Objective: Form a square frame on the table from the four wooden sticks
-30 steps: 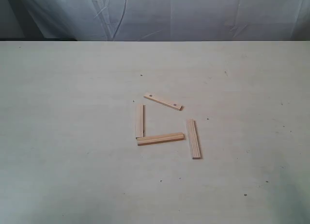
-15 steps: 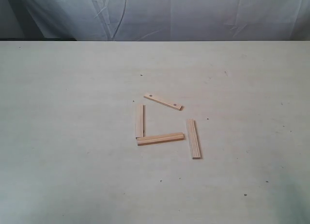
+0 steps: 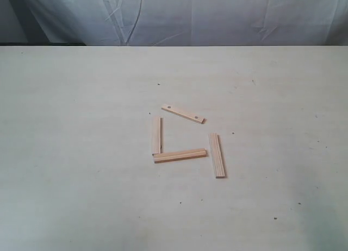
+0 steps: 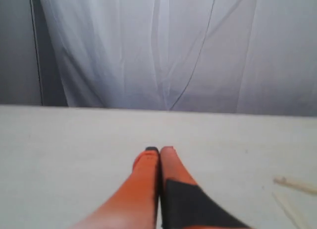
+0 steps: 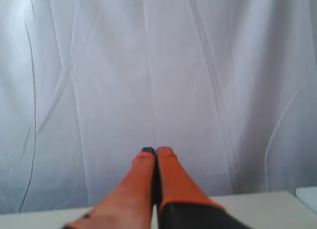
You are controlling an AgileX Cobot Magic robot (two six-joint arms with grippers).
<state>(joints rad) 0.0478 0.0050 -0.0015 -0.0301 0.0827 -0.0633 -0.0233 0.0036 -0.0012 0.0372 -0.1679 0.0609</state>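
Observation:
Four pale wooden sticks lie near the middle of the table [image 3: 81, 153] as a loose, open outline. The stick with two dark holes [image 3: 183, 113] lies slanted at the back. A left stick [image 3: 156, 135] runs front to back and meets the front stick [image 3: 180, 155] at a corner. The right stick [image 3: 217, 155] lies apart, shifted forward. Neither gripper shows in the exterior view. My left gripper [image 4: 159, 150] is shut and empty above the table, with two stick ends [image 4: 296, 186] blurred at the frame edge. My right gripper [image 5: 155, 150] is shut and empty, facing the curtain.
A white curtain [image 3: 217, 17] hangs behind the table's far edge. Tiny dark specks dot the tabletop. A pale object [image 5: 308, 195] shows at the table's edge in the right wrist view.

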